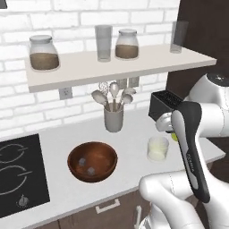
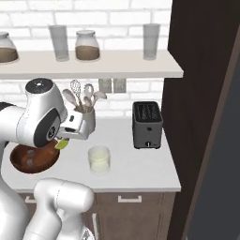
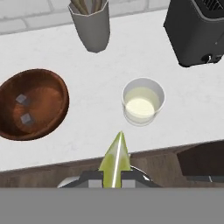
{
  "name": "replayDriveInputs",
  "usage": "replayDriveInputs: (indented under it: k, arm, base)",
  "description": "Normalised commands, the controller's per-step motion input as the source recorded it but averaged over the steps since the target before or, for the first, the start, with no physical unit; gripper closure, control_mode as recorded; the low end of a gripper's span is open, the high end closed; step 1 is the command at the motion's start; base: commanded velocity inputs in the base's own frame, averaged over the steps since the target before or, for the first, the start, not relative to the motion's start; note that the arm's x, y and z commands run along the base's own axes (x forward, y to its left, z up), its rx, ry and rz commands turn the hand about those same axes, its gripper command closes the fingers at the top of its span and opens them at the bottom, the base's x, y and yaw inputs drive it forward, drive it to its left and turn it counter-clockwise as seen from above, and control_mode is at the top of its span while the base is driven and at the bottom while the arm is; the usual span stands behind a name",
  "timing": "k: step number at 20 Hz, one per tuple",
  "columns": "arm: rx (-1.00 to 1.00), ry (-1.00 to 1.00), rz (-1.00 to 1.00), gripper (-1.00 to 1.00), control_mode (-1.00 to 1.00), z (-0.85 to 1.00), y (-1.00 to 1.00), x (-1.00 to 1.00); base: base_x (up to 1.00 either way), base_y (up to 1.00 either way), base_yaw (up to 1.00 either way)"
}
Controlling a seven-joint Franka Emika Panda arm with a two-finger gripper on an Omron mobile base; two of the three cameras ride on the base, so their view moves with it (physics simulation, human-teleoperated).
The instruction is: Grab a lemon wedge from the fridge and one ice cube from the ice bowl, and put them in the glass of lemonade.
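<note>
Gripper (image 3: 114, 178) clamped on pointed yellow-green lemon wedge (image 3: 115, 160); round wooden ice bowl (image 3: 48, 120) holds two, seemingly translucent, grey cubes.

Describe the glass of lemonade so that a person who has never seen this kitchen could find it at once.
Find the white counter under the wall shelf. The glass of lemonade stands near its front edge, between the wooden ice bowl and the black toaster. It is the short clear tumbler with pale yellowish liquid, unlike the tall empty grey glasses on the shelf.
</note>
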Motion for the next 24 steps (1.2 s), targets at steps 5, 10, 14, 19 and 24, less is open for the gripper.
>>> replayDriveInputs:
  k: [5,10,14,19,24]
  arm:
    - [0.00,0.00,0.00,1.00,1.00,0.00,0.00,0.00]
    - [0.00,0.00,0.00,1.00,1.00,0.00,0.00,0.00]
    - [0.00,0.00,0.00,1.00,1.00,0.00,0.00,0.00]
    - [0.03,0.10,-0.03,1.00,-1.00,-0.07,0.00,0.10]
    - [0.05,0.21,-0.08,1.00,-1.00,-0.49,-0.01,0.74]
  base:
    - [0.53,0.28,-0.27]
    - [0.01,0.10,-0.05]
    - [0.00,0.00,0.00]
    - [0.00,0.00,-0.01]
    - [0.00,0.00,0.00]
